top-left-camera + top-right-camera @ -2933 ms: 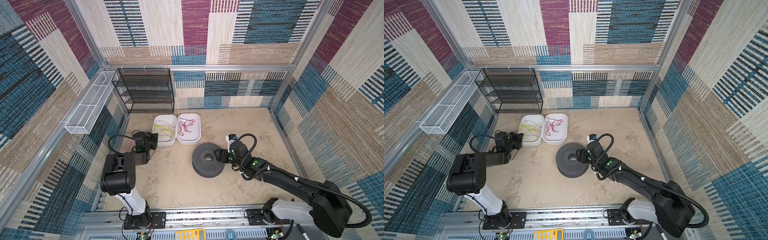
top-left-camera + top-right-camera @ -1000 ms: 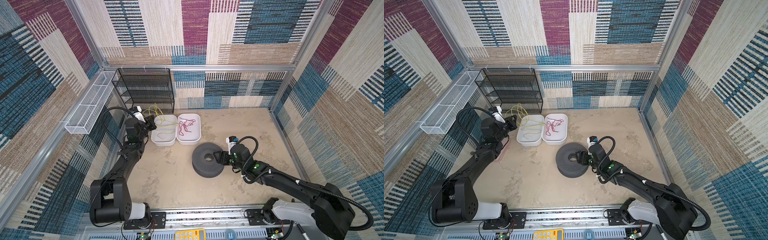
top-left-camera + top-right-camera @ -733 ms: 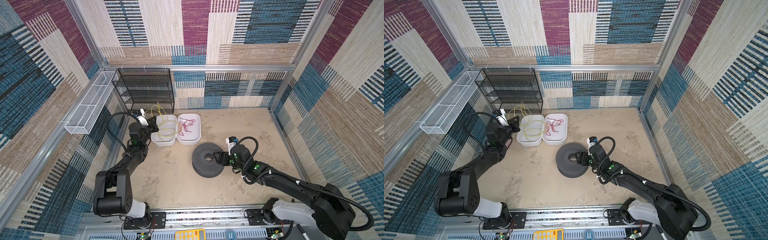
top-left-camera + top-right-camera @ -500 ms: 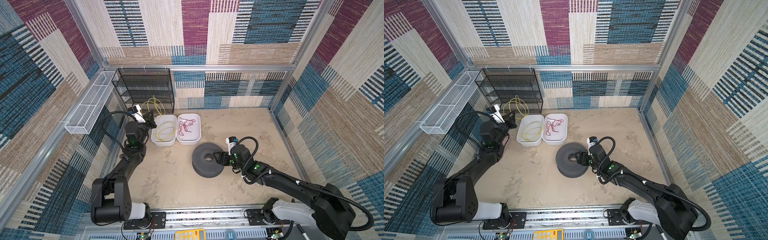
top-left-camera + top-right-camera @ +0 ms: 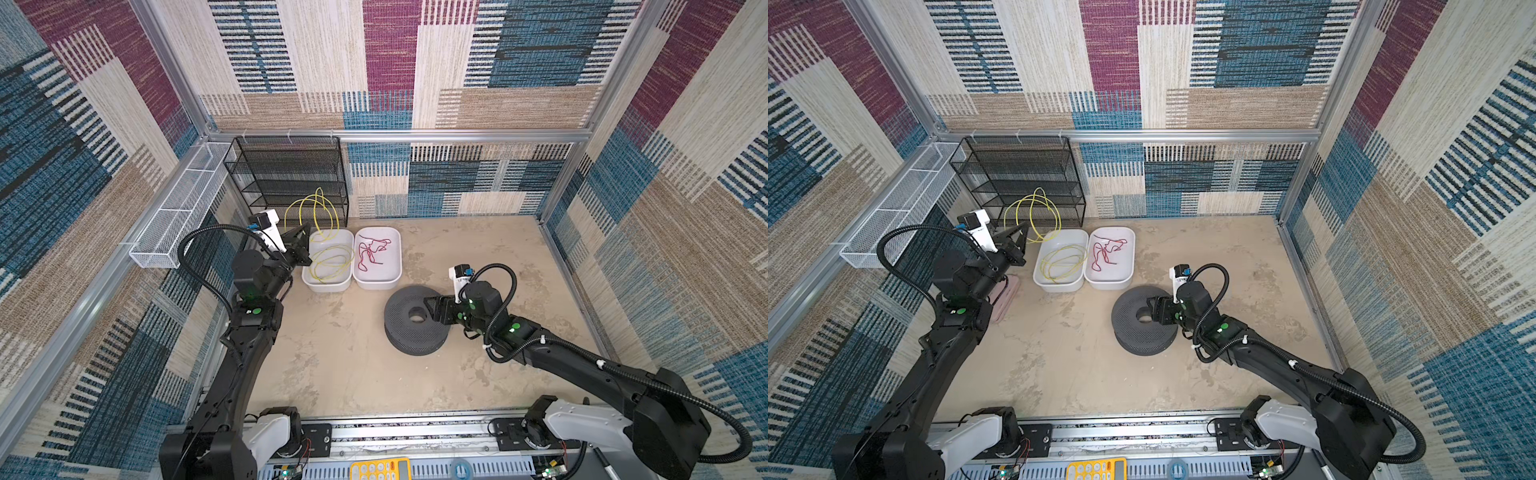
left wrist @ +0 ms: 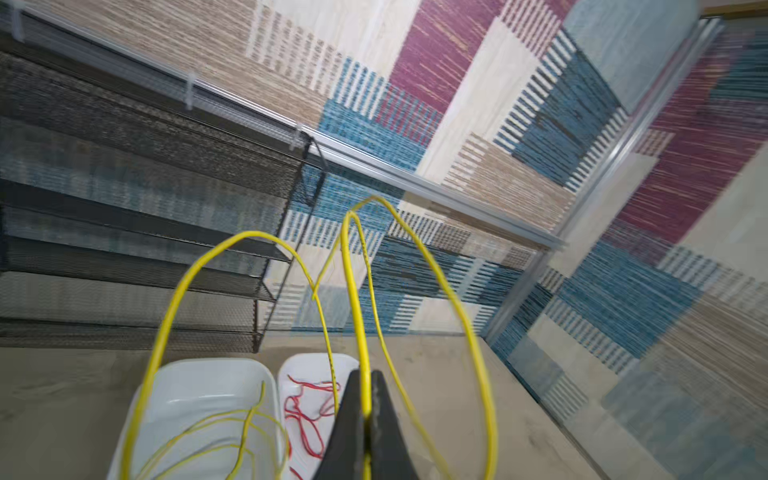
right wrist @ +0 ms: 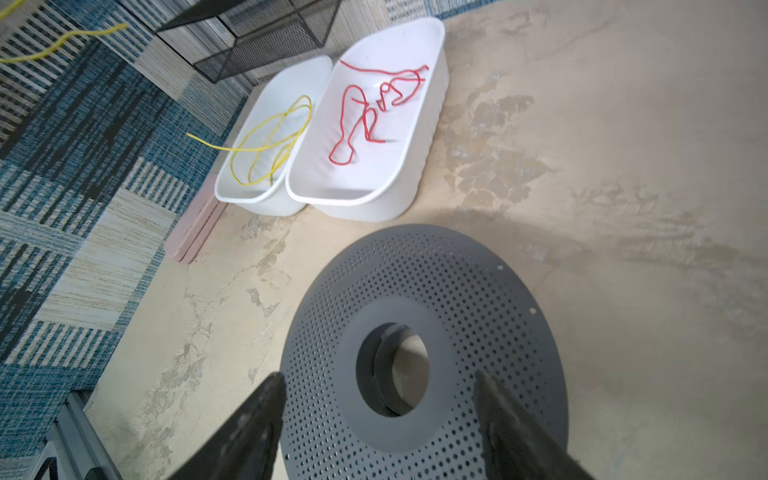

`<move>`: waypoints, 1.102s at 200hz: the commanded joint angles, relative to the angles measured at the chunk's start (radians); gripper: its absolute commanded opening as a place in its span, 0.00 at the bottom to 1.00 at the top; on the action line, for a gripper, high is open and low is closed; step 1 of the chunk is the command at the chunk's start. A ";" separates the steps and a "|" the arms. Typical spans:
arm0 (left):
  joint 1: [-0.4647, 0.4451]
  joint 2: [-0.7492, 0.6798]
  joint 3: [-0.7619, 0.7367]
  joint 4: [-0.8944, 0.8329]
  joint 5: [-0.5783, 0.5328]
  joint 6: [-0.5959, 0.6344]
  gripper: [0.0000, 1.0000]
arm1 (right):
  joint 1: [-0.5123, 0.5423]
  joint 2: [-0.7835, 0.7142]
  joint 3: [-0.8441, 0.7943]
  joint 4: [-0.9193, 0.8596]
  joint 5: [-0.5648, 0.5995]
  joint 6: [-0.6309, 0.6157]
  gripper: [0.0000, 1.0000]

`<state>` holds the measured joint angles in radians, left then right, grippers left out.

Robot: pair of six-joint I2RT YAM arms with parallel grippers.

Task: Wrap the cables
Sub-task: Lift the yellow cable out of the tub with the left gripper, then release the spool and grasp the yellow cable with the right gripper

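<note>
The yellow cable (image 5: 318, 208) stands in tall loops in front of the black shelf, and another yellow cable lies coiled in the left white tub (image 5: 328, 286). My left gripper (image 5: 306, 228) is raised just left of that tub and shut on a strand, as the left wrist view shows: gripper (image 6: 365, 376), cable (image 6: 357, 291). In both top views the grey perforated spool (image 5: 1133, 332) lies flat mid-floor. My right gripper (image 7: 377, 376) hovers open over the spool's (image 7: 478, 299) right side near its centre hole, holding nothing.
The right white tub (image 5: 376, 282) holds a thin red cord (image 5: 372, 253). A black mesh shelf (image 5: 291, 174) stands at the back left, with a white wire basket (image 5: 178, 216) on the left wall. A flat pink piece (image 5: 1005, 299) lies left of the tubs.
My left gripper has lifted from tub height with the yellow cable, drawing loops up before the shelf, and swayed a little. The right arm has barely moved over the spool.
</note>
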<state>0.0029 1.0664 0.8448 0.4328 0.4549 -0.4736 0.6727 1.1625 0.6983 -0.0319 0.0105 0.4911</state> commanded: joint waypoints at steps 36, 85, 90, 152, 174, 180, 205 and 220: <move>-0.173 -0.076 -0.100 0.045 0.102 -0.139 0.00 | 0.001 0.003 0.168 -0.024 -0.039 -0.109 0.66; -0.256 -0.036 -0.186 0.221 0.075 -0.199 0.00 | 0.001 0.015 0.297 -0.044 -0.126 -0.098 0.62; -0.259 -0.034 -0.194 0.237 0.072 -0.211 0.00 | 0.000 0.011 0.304 -0.042 -0.138 -0.090 0.62; -0.371 0.005 -0.199 0.172 -0.117 -0.179 0.00 | 0.004 0.000 0.340 0.059 -0.430 -0.013 0.63; -0.411 0.018 -0.169 0.072 -0.190 -0.157 0.00 | 0.024 0.052 0.378 0.034 -0.422 -0.035 0.61; -0.419 0.020 -0.165 0.054 -0.208 -0.155 0.00 | 0.032 0.072 0.397 0.017 -0.403 -0.050 0.61; -0.451 0.023 -0.162 0.010 -0.255 -0.132 0.00 | 0.063 0.146 0.473 -0.037 -0.339 -0.105 0.60; -0.464 0.024 -0.164 0.000 -0.271 -0.122 0.00 | 0.070 0.190 0.509 -0.060 -0.315 -0.111 0.60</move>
<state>-0.4442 1.0908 0.6731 0.4717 0.2550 -0.6456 0.7315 1.2999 1.1595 -0.0544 -0.3534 0.4160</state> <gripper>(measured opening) 0.052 0.603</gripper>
